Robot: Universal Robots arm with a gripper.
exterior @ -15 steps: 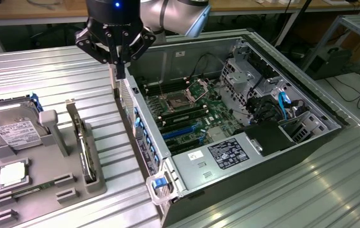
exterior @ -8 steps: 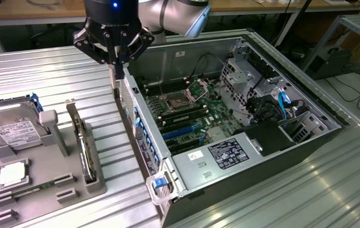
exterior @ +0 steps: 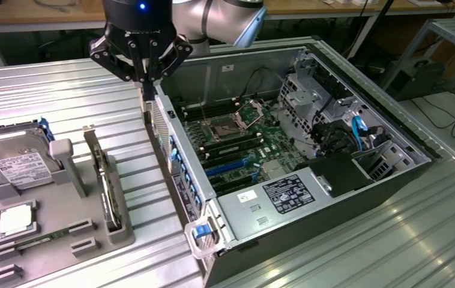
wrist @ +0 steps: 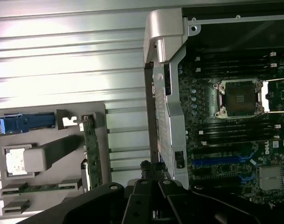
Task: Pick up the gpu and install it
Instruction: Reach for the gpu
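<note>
Tabletop (exterior: 59,102): ribbed metal sheet carrying everything. The exterior view takes in its full spread, while the wrist view gives me a bright strip of it (wrist: 62,56) beside the case.
Computer case (exterior: 219,72): lies on its side with the side panel off. The exterior view reaches its drive cages and cables at the far end. The wrist view shows the end with the slotted rear panel (wrist: 165,107).
Circuit board (exterior: 244,144): lies flat in the case. Both views show its open, empty processor socket (exterior: 225,128). The wrist view brings the socket (wrist: 238,98) and the blue slots on the board (wrist: 212,140) closer.
Holder (exterior: 59,240): grey tray on the exterior view's left, apart from the case. Part of it shows in the wrist view (wrist: 97,109).
Hard drive (exterior: 15,162): silver with a white label, propped in the holder.
Gpu (exterior: 107,186): stands on edge in the holder's slot nearest the case, silver bracket end up. In the wrist view I see it edge-on as a thin green strip (wrist: 92,154). I am not touching it.
Tool (exterior: 146,99): hangs over the gap between holder and case, right at the case's rear panel. Its fingers are drawn together, and I can make out nothing between them. In the wrist view (wrist: 153,170) the tips sit against that panel's edge.
Processor chip (exterior: 15,221): small silver square lying flat in the holder, also seen in the wrist view (wrist: 13,161).
</note>
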